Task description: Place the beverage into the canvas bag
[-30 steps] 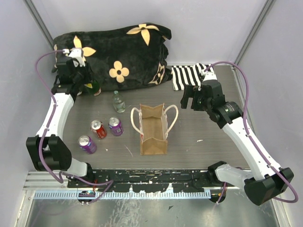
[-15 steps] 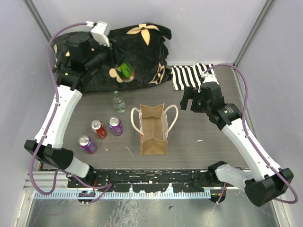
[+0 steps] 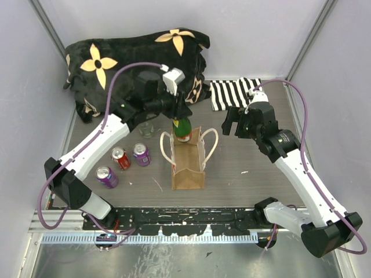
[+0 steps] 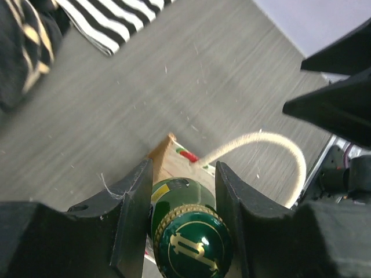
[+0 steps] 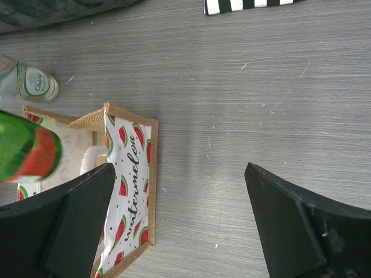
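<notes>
I have left gripper (image 4: 182, 215) pinching green glass bottle (image 3: 182, 128) by neck, above far rim of canvas bag (image 3: 188, 168). Glass: heavy, slick, breakable; neck under cap safest hold. Right gripper (image 3: 232, 123) spread wide beside bag

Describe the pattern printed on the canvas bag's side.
The canvas bag shows watermelon slices on white; right wrist view.
</notes>
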Available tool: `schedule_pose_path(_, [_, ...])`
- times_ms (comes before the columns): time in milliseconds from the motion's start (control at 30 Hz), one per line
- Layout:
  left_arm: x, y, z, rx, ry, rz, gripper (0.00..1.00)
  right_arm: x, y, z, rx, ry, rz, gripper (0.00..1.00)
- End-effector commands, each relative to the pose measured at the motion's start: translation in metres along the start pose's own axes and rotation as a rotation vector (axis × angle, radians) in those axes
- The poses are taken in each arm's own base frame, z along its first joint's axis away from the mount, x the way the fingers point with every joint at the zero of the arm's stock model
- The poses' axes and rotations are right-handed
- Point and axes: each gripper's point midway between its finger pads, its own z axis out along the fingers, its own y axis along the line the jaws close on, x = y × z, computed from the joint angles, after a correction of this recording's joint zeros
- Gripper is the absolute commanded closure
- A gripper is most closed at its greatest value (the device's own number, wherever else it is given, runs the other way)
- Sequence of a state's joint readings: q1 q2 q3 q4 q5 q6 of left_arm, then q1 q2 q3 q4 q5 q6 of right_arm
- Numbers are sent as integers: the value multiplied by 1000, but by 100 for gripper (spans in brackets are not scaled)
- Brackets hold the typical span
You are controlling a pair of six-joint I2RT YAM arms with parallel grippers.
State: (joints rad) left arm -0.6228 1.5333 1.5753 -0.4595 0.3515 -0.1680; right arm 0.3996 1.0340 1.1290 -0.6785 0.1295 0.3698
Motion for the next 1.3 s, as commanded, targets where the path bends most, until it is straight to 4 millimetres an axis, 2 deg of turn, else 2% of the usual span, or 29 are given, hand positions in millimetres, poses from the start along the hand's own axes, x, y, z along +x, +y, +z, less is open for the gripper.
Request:
schedule_pose_path(0, [-36,-30,-2,65,-176,74,100,-16,6,-3,-17,-46,4,0])
schedule_pose_path(300, [4,-25,46,63,-119,78,100,-18,5,-4,-9,-40,8,0])
schedule_pose_path(533, [34,-10,79,30,-92,97,100,-14,0,-8,9,-33,10,0])
schedule_pose_path(933, [61,1,105,-41,-103,162,100,-14,1,-8,12,-17,7,0])
schedule_pose_path(1267, [92,7,120,-76,-60,229,100,-12,1,-13,9,-19,22,0])
